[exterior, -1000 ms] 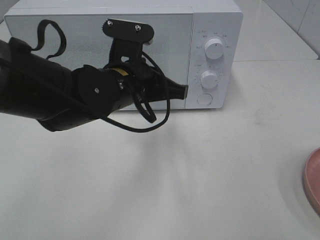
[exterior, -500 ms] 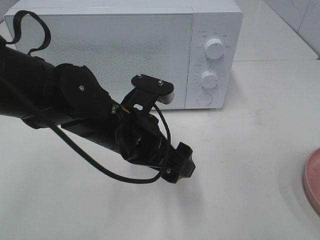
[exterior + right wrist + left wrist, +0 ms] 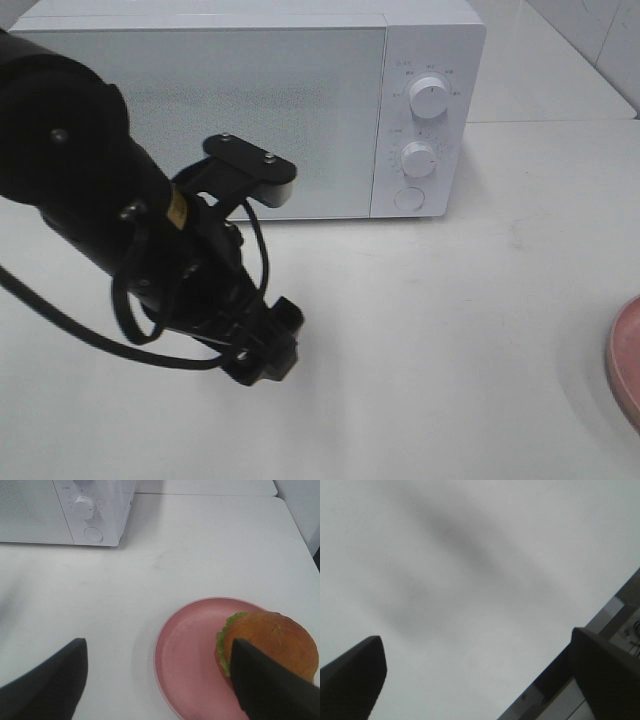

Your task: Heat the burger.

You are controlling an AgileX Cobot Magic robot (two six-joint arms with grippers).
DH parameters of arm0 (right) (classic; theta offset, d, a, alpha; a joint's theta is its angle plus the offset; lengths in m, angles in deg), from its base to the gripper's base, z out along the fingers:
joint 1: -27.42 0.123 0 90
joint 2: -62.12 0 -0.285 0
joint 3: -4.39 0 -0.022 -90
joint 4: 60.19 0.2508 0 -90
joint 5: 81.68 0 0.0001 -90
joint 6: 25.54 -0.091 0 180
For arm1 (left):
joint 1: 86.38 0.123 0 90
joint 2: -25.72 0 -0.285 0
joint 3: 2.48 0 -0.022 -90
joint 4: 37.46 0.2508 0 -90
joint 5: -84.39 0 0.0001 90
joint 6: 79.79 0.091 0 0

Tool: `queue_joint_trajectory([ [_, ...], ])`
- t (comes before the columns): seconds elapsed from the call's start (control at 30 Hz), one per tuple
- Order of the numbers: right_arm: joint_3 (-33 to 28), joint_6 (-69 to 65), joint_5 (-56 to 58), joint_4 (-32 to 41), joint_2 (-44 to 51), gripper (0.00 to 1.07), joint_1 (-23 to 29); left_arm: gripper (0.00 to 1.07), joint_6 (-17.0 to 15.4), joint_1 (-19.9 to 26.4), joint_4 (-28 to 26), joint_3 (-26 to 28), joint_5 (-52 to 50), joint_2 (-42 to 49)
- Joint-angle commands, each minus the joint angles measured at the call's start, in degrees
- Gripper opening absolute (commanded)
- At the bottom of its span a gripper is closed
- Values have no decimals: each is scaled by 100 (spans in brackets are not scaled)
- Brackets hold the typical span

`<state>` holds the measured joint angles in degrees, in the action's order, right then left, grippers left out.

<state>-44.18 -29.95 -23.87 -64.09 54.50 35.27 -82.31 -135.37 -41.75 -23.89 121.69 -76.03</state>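
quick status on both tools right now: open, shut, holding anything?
Left tool: open, holding nothing, over bare table.
Right tool: open, holding nothing; the burger sits on the pink plate below it.

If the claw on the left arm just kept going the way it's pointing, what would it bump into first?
Most likely the bare white table. The left gripper points down and away from the microwave, fingers spread and empty; its wrist view shows only tabletop ahead, though depth is hard to judge.
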Motion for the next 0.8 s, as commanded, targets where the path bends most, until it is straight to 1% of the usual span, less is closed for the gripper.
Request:
queue_joint_trajectory([
  [0.03,-17,46,-69,17,172,76,-46,92,-968,138,974,-6,837,476],
  [0.07,-17,46,-69,17,172,76,-46,92,-968,138,974,-6,837,476],
  [0.1,-17,46,-69,17,172,76,-46,92,-980,264,1008,-6,963,584],
  [0.13,-17,46,-69,17,172,76,-46,92,-951,625,968,-6,1163,785],
  [0.17,-17,46,-69,17,172,76,-46,92,-951,625,968,-6,1163,785],
  [0.2,-17,46,-69,17,172,76,-46,92,-871,837,905,-6,1266,894],
  [0.23,-17,46,-69,17,172,76,-46,92,-693,1249,796,-6,1450,1094],
  [0.27,-17,46,-69,17,172,76,-46,92,-693,1249,796,-6,1450,1094],
  [0.3,-17,46,-69,17,172,76,-46,92,-619,1473,751,-6,1541,1209],
  [0.33,-17,46,-69,17,172,76,-46,92,-464,1879,693,-6,1765,1432],
  [0.37,-17,46,-69,17,172,76,-46,92,-464,1879,693,-6,1765,1432],
  [0.4,-17,46,-69,17,172,76,-46,92,-430,2263,693,-6,2000,1639],
  [0.43,-17,46,-69,17,172,76,-46,92,-413,2475,693,-6,2149,1753],
  [0.47,-17,46,-69,17,172,76,-46,92,-413,2475,693,-6,2149,1753],
  [0.5,-17,46,-69,17,172,76,-46,92,-281,2876,670,-6,2435,1960],
  [0.53,-17,46,-69,17,172,76,-46,92,-212,3065,665,-23,2532,2086],
  [0.57,-17,46,-69,17,172,76,-46,92,-212,3065,665,-23,2532,2086],
  [0.6,-17,46,-69,17,172,76,-46,92,-97,3363,653,-120,2647,2361],
  [0.63,-17,46,-69,17,172,76,-46,92,-57,3495,647,-183,2681,2475],
  [0.67,-17,46,-69,17,172,76,-46,92,-57,3495,647,-183,2681,2475],
  [0.7,-17,46,-69,17,172,76,-46,92,-17,3782,596,-378,2790,2744],
  [0.73,-17,46,-69,17,172,76,-46,92,-17,3782,596,-378,2790,2744],
  [0.77,-17,46,-69,17,172,76,-46,92,11,4005,544,-659,2853,3065],
  [0.8,-17,46,-69,17,172,76,-46,92,11,4062,527,-779,2876,3203],
])
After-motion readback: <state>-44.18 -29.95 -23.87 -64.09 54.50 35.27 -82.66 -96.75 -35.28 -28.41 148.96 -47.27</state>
